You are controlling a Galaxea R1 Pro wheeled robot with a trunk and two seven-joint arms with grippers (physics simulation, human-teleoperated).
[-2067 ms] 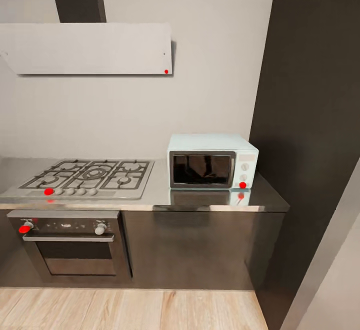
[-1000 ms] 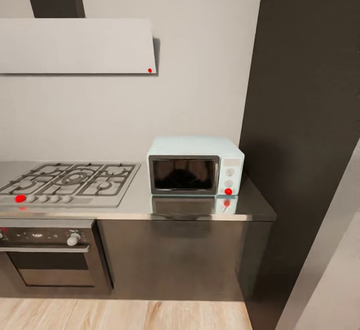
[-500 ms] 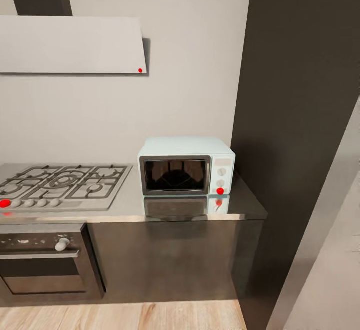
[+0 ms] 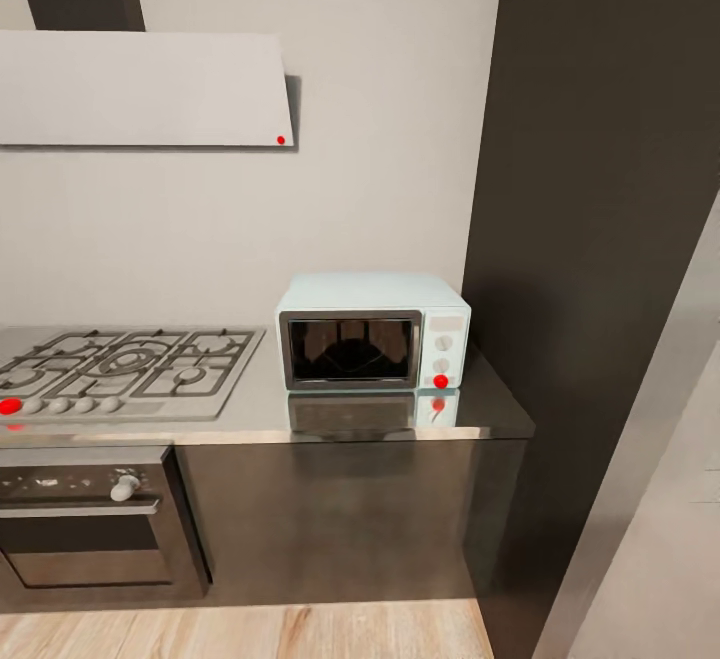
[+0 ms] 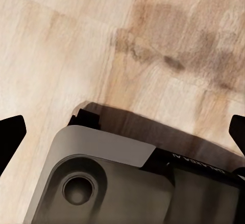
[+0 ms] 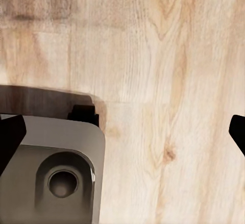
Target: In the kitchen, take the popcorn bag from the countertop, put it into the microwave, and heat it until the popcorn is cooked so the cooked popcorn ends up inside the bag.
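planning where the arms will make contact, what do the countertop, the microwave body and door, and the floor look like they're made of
Countertop: looks like brushed steel, glossy, since it mirrors the microwave front.
Microwave: pale mint casing with a matte painted look, metal or plastic, can't tell; the door is dark reflective glass in a steel-looking frame.
Floor: light wood planks with visible grain; real wood or laminate is open.

Bare countertop [image 4: 265, 409] fronts the shut microwave [image 4: 372, 331]; dark panel [image 4: 590, 239] crowds its right

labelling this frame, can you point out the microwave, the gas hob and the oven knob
microwave [image 4: 349, 349], head view, on its dark glass door
gas hob [image 4: 125, 364], head view, on the middle burner grate
oven knob [image 4: 124, 488], head view, on the pale round knob face
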